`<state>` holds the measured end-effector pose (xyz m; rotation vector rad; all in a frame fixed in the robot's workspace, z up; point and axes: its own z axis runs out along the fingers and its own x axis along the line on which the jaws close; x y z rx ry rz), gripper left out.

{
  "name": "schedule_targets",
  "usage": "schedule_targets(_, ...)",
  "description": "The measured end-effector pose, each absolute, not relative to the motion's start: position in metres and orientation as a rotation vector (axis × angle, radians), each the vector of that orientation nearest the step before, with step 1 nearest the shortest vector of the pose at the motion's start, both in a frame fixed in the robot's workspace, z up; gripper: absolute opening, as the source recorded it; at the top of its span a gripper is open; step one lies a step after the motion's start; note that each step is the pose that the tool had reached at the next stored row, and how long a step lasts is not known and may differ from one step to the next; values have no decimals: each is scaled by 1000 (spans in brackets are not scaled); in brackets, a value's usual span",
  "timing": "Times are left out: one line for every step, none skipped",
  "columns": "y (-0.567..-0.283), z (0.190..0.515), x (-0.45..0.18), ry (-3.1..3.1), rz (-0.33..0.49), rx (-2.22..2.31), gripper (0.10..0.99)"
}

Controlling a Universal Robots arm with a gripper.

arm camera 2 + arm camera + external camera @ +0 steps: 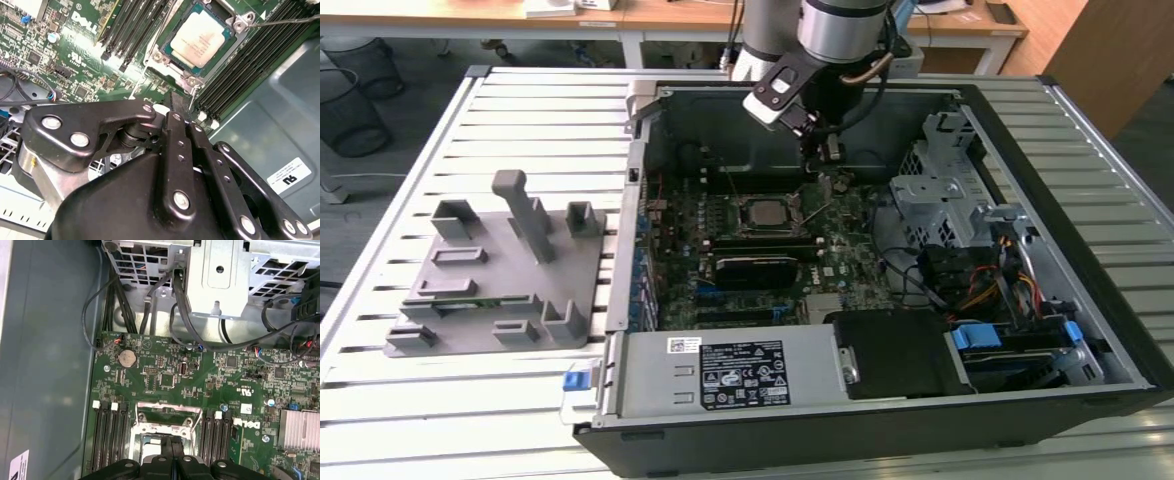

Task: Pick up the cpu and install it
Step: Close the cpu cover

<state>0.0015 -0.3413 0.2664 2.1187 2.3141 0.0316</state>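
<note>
Small square silvery-topped cpu (pixel 201 36) sat flat within metal socket frame (pixel 159 56) on green motherboard (pixel 75 60), inside open black computer case (pixel 1074 200). Black claw (pixel 178 102) hovered above board, fingers pressed together, holding nothing. In exterior view, cpu lay at claw's 7 o'clock, apart. Grey plastic holder (pixel 494 275) stood on slatted tabletop (pixel 454 420), at case's 9 o'clock.

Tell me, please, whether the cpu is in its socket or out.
In: the cpu lies flat within the metal socket frame on the motherboard, clear of the gripper.
</note>
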Motion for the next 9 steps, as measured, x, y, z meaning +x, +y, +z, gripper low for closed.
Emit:
schedule_targets(-341,266,2,2314,32,2119,106)
schedule_targets(-341,266,3,2314,31,2118,106)
schedule_targets(-341,266,4,2314,31,2118,106)
schedule_targets(-341,266,5,2314,30,2118,106)
schedule_targets(-340,266,6,2313,30,2118,106)
schedule_targets(-340,266,7,2313,29,2118,106)
schedule_targets(-340,266,7,2313,29,2118,106)
schedule_targets(-340,266,8,2313,29,2118,106)
schedule_targets(-340,266,9,2313,29,2117,106)
